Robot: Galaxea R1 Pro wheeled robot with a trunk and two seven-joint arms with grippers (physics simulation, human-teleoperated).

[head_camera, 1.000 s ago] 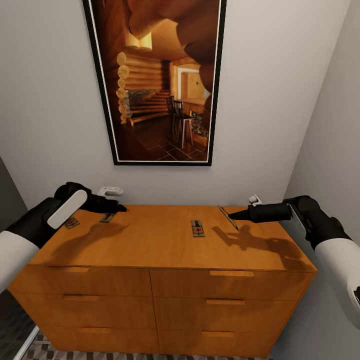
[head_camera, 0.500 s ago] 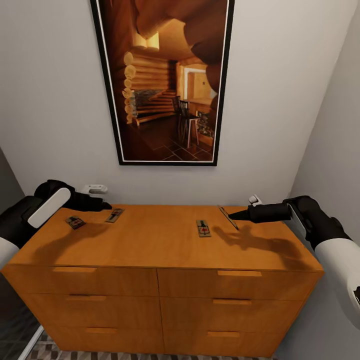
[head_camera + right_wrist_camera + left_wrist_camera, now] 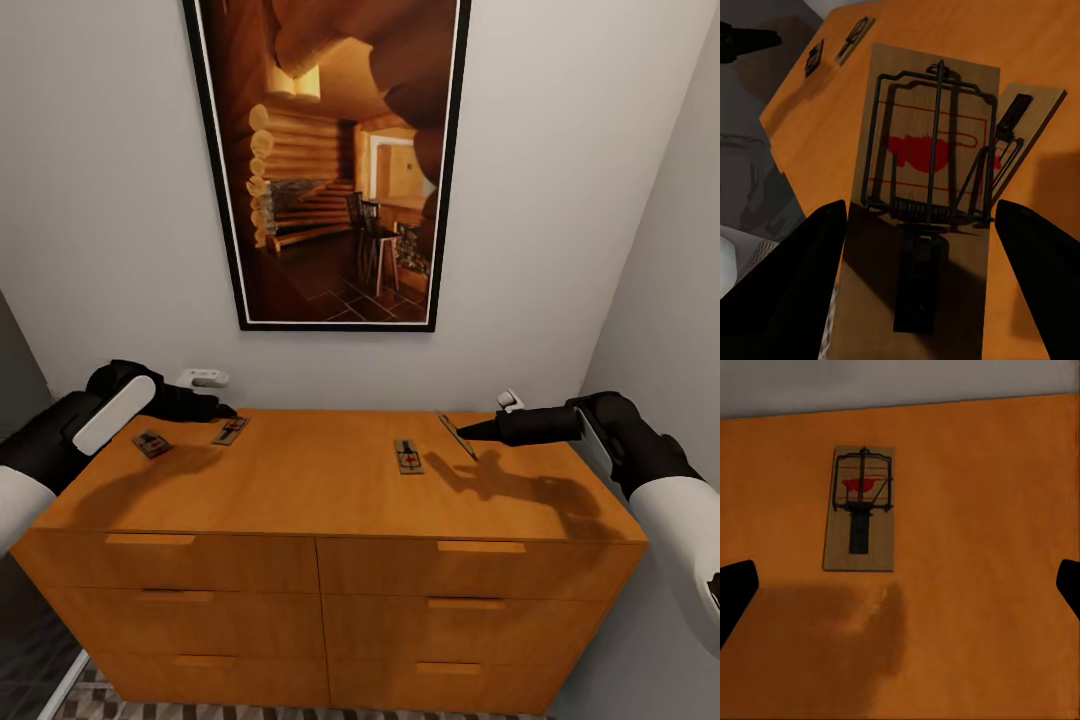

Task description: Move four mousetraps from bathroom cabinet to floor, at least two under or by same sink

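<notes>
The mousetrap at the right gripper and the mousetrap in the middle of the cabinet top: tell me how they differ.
The trap at the right gripper is tilted up on edge between the right gripper fingers; the middle trap lies flat on the cabinet. The first is gripped, the second stands apart from both grippers. Both are small brown boards with metal wire and a red mark.

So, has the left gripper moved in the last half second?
Yes, slightly. Against the mousetrap lying on the cabinet, the left gripper stopped just short of it then; now its tip reaches a little further toward the cabinet's middle.
</notes>
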